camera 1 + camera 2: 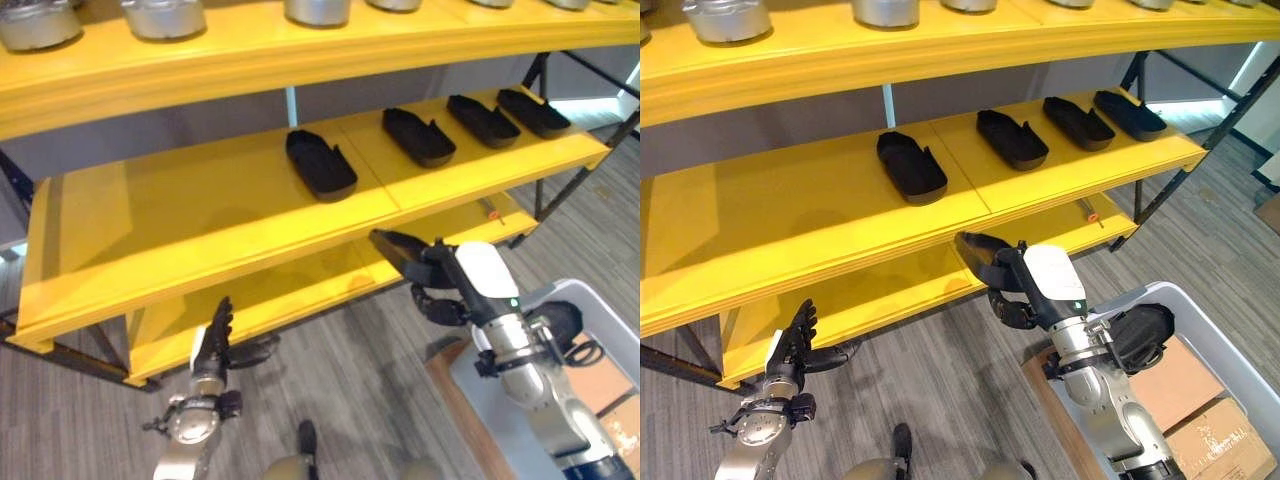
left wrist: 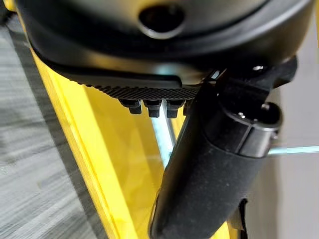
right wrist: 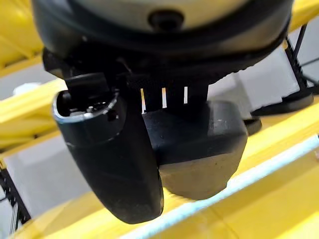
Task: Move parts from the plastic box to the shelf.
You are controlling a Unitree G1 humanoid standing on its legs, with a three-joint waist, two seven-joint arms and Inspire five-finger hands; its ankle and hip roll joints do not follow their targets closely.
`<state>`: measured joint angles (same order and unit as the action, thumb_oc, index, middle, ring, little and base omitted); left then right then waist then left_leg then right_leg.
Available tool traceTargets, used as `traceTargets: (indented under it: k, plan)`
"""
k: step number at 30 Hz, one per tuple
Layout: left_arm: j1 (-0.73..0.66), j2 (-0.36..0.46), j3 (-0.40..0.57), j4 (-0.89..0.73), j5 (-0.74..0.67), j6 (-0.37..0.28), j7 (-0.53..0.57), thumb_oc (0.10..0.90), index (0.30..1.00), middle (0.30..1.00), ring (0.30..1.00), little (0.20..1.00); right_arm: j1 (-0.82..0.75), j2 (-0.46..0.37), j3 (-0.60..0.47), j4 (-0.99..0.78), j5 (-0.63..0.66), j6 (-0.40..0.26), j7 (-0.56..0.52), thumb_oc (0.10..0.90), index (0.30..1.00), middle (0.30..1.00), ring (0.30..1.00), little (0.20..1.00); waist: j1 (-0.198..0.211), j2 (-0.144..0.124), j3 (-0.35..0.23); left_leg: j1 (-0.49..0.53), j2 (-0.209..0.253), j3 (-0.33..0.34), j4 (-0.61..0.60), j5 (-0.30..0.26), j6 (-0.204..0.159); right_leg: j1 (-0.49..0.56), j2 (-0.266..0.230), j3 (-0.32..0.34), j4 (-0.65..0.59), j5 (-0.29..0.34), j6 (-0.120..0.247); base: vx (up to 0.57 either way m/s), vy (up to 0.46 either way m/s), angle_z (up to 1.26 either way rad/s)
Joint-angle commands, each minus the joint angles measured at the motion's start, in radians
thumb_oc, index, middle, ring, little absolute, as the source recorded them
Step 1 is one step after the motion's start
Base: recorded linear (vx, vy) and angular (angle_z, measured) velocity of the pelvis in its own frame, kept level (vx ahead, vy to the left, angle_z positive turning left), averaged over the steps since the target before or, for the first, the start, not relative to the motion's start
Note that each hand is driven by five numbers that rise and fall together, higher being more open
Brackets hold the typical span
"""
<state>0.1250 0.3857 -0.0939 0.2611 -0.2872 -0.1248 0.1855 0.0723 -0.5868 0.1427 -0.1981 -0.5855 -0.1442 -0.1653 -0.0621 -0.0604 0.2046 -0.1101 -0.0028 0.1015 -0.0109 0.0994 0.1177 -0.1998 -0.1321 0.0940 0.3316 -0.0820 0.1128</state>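
So my right hand [image 1: 447, 283] is just right of centre in the frame, clenched around a black part [image 1: 398, 252] that sticks out toward the upper left, right in front of the edge of the yellow shelf [image 1: 200, 225]. In the right wrist view you can see the part [image 3: 199, 149] pinned between my thumb [image 3: 107, 154] and the fingers above it, with the yellow boards behind. Four more parts already sit on the middle board: one [image 1: 320, 164] near the centre top of the frame, another [image 1: 418, 136] to its right, then a third [image 1: 483, 120] and a fourth [image 1: 534, 112] running off toward the upper right. The plastic box [image 1: 1230, 350] is in the lower right corner, with my right arm coming up over it. My left hand [image 1: 213, 350] is down in the lower left, loose and holding nothing, fingers pointing up with the thumb sticking out sideways, near the front edge of the bottom board. Along the top edge of the frame there's a row of metal pots [image 1: 165, 17] on the top board.
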Motion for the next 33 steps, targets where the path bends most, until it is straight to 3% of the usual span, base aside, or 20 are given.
traceTargets:
  k: [1,2,3,6,11,15,17,19,21,22,23,24,25,27,28,30,33]
  plan:
    - [-0.058,0.007,0.022,-0.109,0.051,-0.077,-0.007,0.9,1.0,1.0,1.0,1.0,-0.153,-0.038,-0.126,-0.125,0.048,-0.072,-0.073,0.4,0.3,0.3,0.3,0.3,-0.005,-0.005,-0.054,0.111,-0.032,-0.013,0.016,-0.134,-0.062,0.017,0.022,-0.152,-0.125,0.162,0.009,0.11,-0.07,-0.03]
    - [-0.054,0.0,0.024,-0.113,0.054,-0.079,-0.009,0.9,1.0,1.0,1.0,1.0,-0.144,-0.04,-0.129,-0.12,0.056,-0.085,-0.063,0.4,0.3,0.3,0.3,0.3,-0.018,-0.014,-0.051,0.131,-0.039,-0.03,-0.001,-0.133,-0.068,-0.01,0.069,-0.126,-0.179,0.19,0.014,0.14,-0.08,0.0]
    - [-0.058,-0.003,0.02,-0.111,0.051,-0.08,-0.008,0.9,1.0,1.0,1.0,1.0,-0.143,-0.042,-0.128,-0.123,0.059,-0.087,-0.061,0.4,0.3,0.3,0.3,0.3,-0.025,-0.016,-0.049,0.134,-0.039,-0.041,0.001,-0.134,-0.072,-0.01,0.083,-0.096,-0.19,0.192,0.016,0.14,-0.088,-0.02]
    - [-0.042,-0.015,0.024,-0.111,0.05,-0.089,-0.013,0.9,1.0,1.0,1.0,1.0,-0.098,-0.051,-0.157,-0.143,0.072,-0.1,-0.057,0.4,0.3,0.3,0.3,0.3,-0.022,-0.018,-0.077,0.147,-0.033,-0.027,-0.01,-0.14,-0.087,0.069,0.087,-0.096,-0.3,0.199,0.009,0.11,-0.108,0.22]
    - [-0.009,-0.023,0.035,-0.114,0.044,-0.085,-0.025,0.9,1.0,1.0,1.0,1.0,-0.021,-0.056,-0.199,-0.17,0.094,-0.12,-0.039,0.4,0.3,0.3,0.3,0.3,-0.025,-0.01,-0.114,0.175,-0.006,-0.004,0.003,-0.154,-0.112,0.128,0.098,-0.117,-0.336,0.183,-0.006,0.18,-0.163,-0.12]
    - [-0.027,-0.033,0.015,-0.106,0.027,-0.091,-0.025,0.9,1.0,1.0,1.0,1.0,-0.001,-0.07,-0.222,-0.191,0.106,-0.13,-0.05,0.4,0.3,0.3,0.3,0.3,-0.033,-0.016,-0.087,0.11,0.015,0.0,0.194,-0.164,-0.153,0.153,0.098,-0.128,-0.33,0.164,-0.038,0.03,-0.115,0.04]
    - [-0.039,-0.035,0.002,-0.103,0.015,-0.093,-0.028,0.9,1.0,1.0,1.0,1.0,0.007,-0.081,-0.234,-0.197,0.115,-0.13,-0.056,0.4,0.3,0.3,0.3,0.3,-0.027,-0.023,-0.048,0.021,0.029,-0.01,0.384,-0.076,-0.215,0.171,0.094,-0.15,-0.32,0.155,-0.067,-0.06,-0.088,0.33]
    - [-0.039,-0.035,0.002,-0.104,0.013,-0.094,-0.028,0.9,1.0,1.0,1.0,1.0,0.007,-0.082,-0.234,-0.199,0.114,-0.13,-0.058,0.4,0.3,0.3,0.3,0.3,-0.021,-0.025,-0.041,-0.003,0.021,-0.035,0.429,-0.062,-0.225,0.175,0.098,-0.155,-0.319,0.154,-0.074,-0.02,-0.052,0.34]
    - [-0.034,-0.037,0.009,-0.104,0.012,-0.092,-0.023,0.9,1.0,1.0,1.0,1.0,0.014,-0.08,-0.238,-0.198,0.113,-0.129,-0.067,0.4,0.3,0.3,0.3,0.3,-0.019,-0.033,-0.045,-0.019,0.06,-0.05,0.38,-0.082,-0.198,0.185,0.086,-0.154,-0.325,0.147,-0.067,0.05,-0.006,0.22]
    - [-0.03,-0.037,0.013,-0.107,0.011,-0.089,-0.024,0.9,1.0,1.0,1.0,1.0,0.023,-0.076,-0.248,-0.196,0.116,-0.129,-0.071,0.4,0.3,0.3,0.3,0.3,-0.025,-0.036,-0.053,-0.005,0.116,-0.039,0.313,-0.087,-0.191,0.185,0.075,-0.16,-0.328,0.144,-0.06,0.05,0.021,0.1]
    - [-0.028,-0.037,0.013,-0.108,0.011,-0.089,-0.024,0.9,1.0,1.0,1.0,1.0,0.026,-0.077,-0.248,-0.197,0.116,-0.13,-0.071,0.4,0.3,0.3,0.3,0.3,-0.023,-0.037,-0.055,0.009,0.115,-0.036,0.292,-0.082,-0.193,0.189,0.075,-0.159,-0.329,0.142,-0.061,0.07,0.099,0.18]
    - [-0.023,-0.035,0.018,-0.116,0.013,-0.091,-0.023,0.9,1.0,1.0,1.0,1.0,0.035,-0.073,-0.256,-0.192,0.118,-0.127,-0.078,0.4,0.3,0.3,0.3,0.3,-0.024,-0.035,-0.061,-0.001,0.191,-0.038,0.192,-0.048,-0.198,0.19,0.061,-0.163,-0.329,0.137,-0.049,0.1,0.09,0.29]
    - [-0.015,-0.034,0.018,-0.122,0.014,-0.091,-0.024,0.9,1.0,1.0,1.0,1.0,0.039,-0.071,-0.258,-0.191,0.122,-0.123,-0.079,0.4,0.3,0.3,0.3,0.3,-0.024,-0.031,-0.069,0.015,0.219,-0.044,0.118,-0.015,-0.203,0.188,0.058,-0.163,-0.329,0.131,-0.047,0.11,0.146,0.4]
    - [-0.016,-0.034,0.021,-0.118,0.014,-0.089,-0.013,0.9,1.0,1.0,1.0,1.0,0.036,-0.076,-0.252,-0.185,0.122,-0.115,-0.089,0.4,0.3,0.3,0.3,0.3,-0.026,-0.007,-0.075,0.026,0.298,-0.027,-0.057,0.141,-0.245,0.183,0.058,-0.16,-0.306,0.098,-0.037,0.12,0.16,0.17]
    - [-0.015,-0.035,0.023,-0.119,0.014,-0.088,-0.011,0.9,1.0,1.0,1.0,1.0,0.039,-0.077,-0.251,-0.183,0.124,-0.112,-0.089,0.4,0.3,0.3,0.3,0.3,-0.031,0.001,-0.075,0.028,0.316,-0.006,-0.074,0.159,-0.256,0.184,0.055,-0.161,-0.299,0.092,-0.034,0.1,0.173,-0.03]
    - [-0.007,-0.039,0.031,-0.12,0.008,-0.089,-0.009,0.9,1.0,1.0,1.0,1.0,0.055,-0.068,-0.247,-0.189,0.116,-0.11,-0.084,0.4,0.3,0.3,0.3,0.3,-0.033,0.03,-0.09,0.059,0.342,0.038,-0.076,0.139,-0.282,0.186,0.063,-0.164,-0.283,0.074,-0.031,0.15,0.21,-0.06]
    - [-0.006,-0.039,0.026,-0.12,0.008,-0.086,-0.011,0.9,1.0,1.0,1.0,1.0,0.069,-0.062,-0.249,-0.191,0.107,-0.104,-0.082,0.4,0.3,0.3,0.3,0.3,-0.028,0.038,-0.1,0.077,0.324,0.041,-0.076,0.11,-0.276,0.196,0.055,-0.161,-0.282,0.072,-0.026,0.11,0.155,-0.24]
